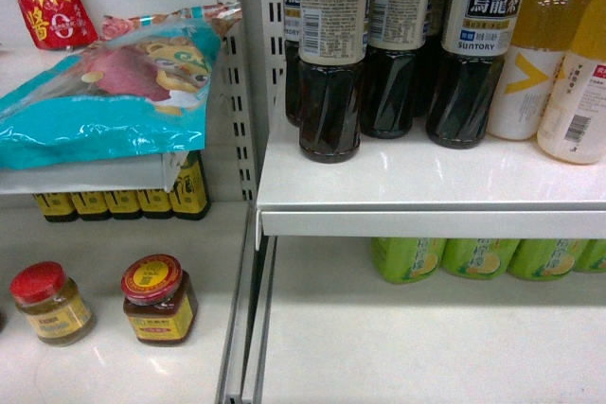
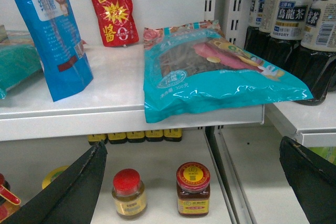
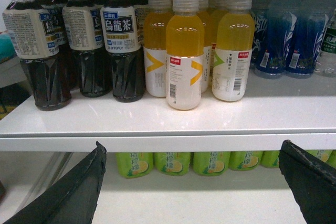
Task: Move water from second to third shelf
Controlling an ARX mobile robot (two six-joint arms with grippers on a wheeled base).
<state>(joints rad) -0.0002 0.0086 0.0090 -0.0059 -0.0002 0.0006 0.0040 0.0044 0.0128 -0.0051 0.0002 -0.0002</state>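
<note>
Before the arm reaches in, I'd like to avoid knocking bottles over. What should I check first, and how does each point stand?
1. Right gripper open and empty: ok, fingers spread, nothing between them.
2. Left gripper open and empty: ok.
3. Water located: cannot tell. Only a sliver of a clear bottle with a green label shows at the right wrist view's right edge.
4. Right gripper lined up with it: not ok, it faces the yellow drink bottles.
5. Free space on the shelf below: ok, bare in front of the green bottles.
</note>
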